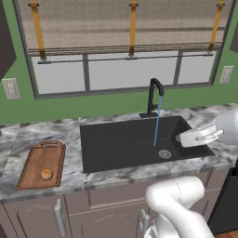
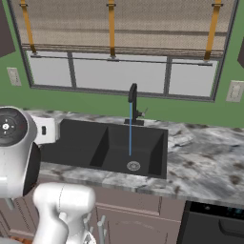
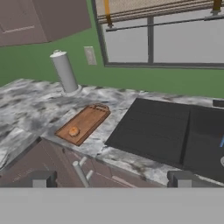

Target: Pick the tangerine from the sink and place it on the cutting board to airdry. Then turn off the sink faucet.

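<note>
Left base view: round tangerine (image 1: 46,174) on rimmed wooden cutting board (image 1: 41,166).

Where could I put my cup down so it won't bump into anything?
The marbled counter right of the sink is bare. There's also free counter between the sink and the cutting board. The board holds the tangerine, and water runs from the faucet into the sink.
</note>
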